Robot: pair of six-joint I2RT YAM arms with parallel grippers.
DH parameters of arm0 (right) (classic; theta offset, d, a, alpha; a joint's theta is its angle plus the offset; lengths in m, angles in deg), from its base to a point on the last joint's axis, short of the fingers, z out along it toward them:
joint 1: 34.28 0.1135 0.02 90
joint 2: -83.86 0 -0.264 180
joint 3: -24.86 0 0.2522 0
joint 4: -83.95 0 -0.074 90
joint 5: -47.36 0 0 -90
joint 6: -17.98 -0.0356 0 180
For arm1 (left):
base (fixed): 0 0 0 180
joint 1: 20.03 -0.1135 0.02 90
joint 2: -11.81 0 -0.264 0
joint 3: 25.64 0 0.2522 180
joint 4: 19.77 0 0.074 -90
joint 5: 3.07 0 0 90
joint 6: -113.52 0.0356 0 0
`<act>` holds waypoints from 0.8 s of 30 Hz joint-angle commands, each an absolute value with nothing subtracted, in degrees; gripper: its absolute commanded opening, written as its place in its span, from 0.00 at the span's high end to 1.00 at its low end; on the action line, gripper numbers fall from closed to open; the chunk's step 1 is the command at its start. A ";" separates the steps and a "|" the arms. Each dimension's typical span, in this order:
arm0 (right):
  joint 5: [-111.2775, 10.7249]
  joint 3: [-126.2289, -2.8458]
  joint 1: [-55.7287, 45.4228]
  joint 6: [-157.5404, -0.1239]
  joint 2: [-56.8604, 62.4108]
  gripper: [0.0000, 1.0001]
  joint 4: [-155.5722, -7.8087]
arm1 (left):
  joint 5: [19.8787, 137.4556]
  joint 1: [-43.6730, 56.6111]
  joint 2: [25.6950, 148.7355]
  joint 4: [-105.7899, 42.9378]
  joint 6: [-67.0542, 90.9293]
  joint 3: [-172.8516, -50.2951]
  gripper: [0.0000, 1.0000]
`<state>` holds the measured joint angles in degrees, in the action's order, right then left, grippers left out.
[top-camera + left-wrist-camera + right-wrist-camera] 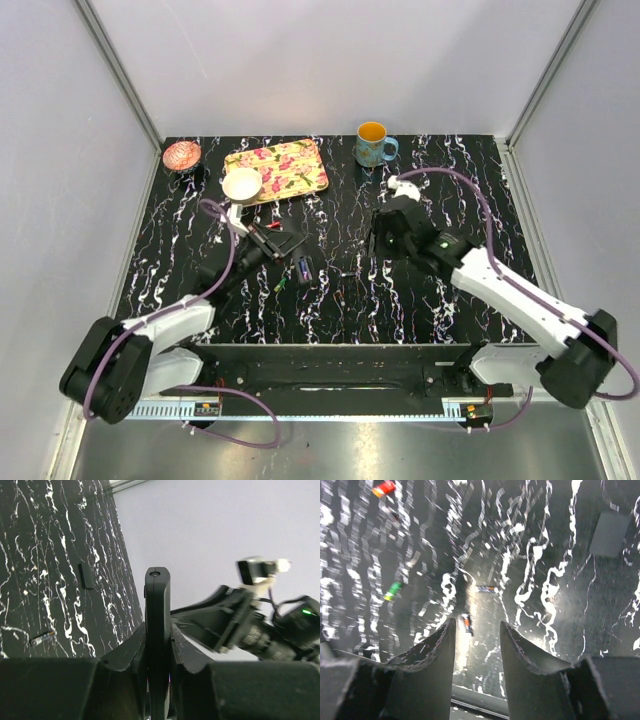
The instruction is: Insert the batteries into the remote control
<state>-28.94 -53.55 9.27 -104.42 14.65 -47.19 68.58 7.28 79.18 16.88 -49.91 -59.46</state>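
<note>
My left gripper (157, 630) is shut on the remote control (157, 600), a slim black bar seen edge-on and sticking out past the fingers. From above, this gripper (284, 245) hovers left of centre, and the remote (302, 266) shows a purple-blue spot. My right gripper (477, 630) is open and empty above the table, right of centre in the top view (385, 236). Loose batteries lie below it: an orange-white one (466, 622), a blue-orange one (485, 588) and a green one (393, 590). The green one also shows from above (281, 284).
A small flat dark rectangle (610, 534), also in the left wrist view (87, 576), lies on the black marbled table. At the back stand a teal mug (374, 146), a floral tray (278, 168), a white bowl (242, 184) and a pink bowl (181, 155).
</note>
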 commanded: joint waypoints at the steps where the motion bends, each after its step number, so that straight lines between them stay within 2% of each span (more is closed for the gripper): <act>1: -33.74 -49.46 8.44 -102.62 6.81 0.67 -50.99 | 67.33 6.25 72.55 21.14 -52.33 -54.53 1.00; 5: -36.56 -50.86 8.61 -99.36 -1.56 0.62 -52.31 | 67.50 6.25 66.31 16.76 -52.16 -52.42 1.00; 11: -39.92 -51.92 11.06 -96.98 -5.44 0.44 -53.11 | 69.26 6.07 54.72 7.10 -49.88 -49.95 1.00; 16: -38.51 -53.15 14.93 -97.85 -9.65 0.45 -52.31 | 71.89 5.99 49.43 2.77 -47.76 -49.07 1.00; 24: -36.93 -55.79 18.72 -99.61 -16.69 0.52 -51.61 | 69.35 5.90 52.06 6.19 -49.25 -48.46 1.00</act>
<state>-38.25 -53.15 17.75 -98.61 -14.77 -51.46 70.02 6.19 51.42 3.00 -48.95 -49.10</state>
